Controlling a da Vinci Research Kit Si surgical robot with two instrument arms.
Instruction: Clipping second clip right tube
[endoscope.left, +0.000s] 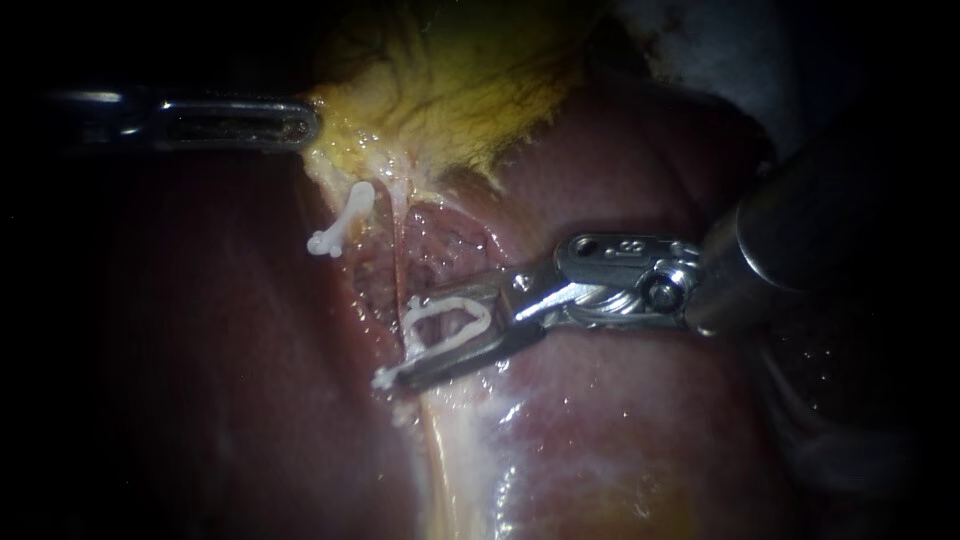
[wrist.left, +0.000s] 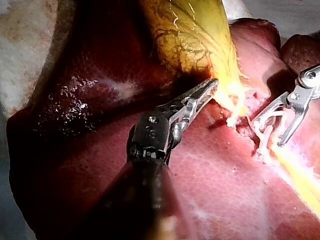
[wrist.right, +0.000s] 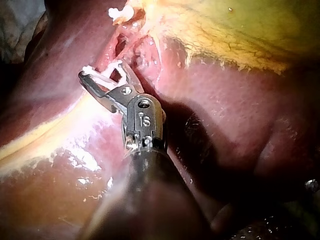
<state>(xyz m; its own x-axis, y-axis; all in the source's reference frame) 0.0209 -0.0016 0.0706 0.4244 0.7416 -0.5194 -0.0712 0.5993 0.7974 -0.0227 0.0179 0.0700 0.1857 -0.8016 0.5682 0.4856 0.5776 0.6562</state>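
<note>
White clip (endoscope.left: 455, 300): where is it sitting right now?

— It's riding in my right instrument (endoscope.left: 450, 335). Jaws are standing wide, both touching the clip, so they're holding it spread open between them.

— And the right tube (endoscope.left: 399, 255)?

— It's running as a thin reddish strand down the raw bed between gallbladder (endoscope.left: 460, 80) and liver (endoscope.left: 620, 420). The open clip is lying across it near the jaw tips. I can't tell whether the tube is sitting fully inside the clip.

— Anything else on the field?

— A closed clip (endoscope.left: 340, 225) is sitting up and to the left of the tube in the endoscope view, well apart from my right jaws, just below the yellow edge of the gallbladder. In the right wrist view it's showing ahead of the jaws.

— Left side?

— My left instrument (endoscope.left: 240, 122) is coming in flat. Its jaws are lying narrow, pinching the gallbladder's yellow edge at their tip. The left wrist view is showing the same: tip buried in the yellow tissue, right instrument working just beyond it.
</note>
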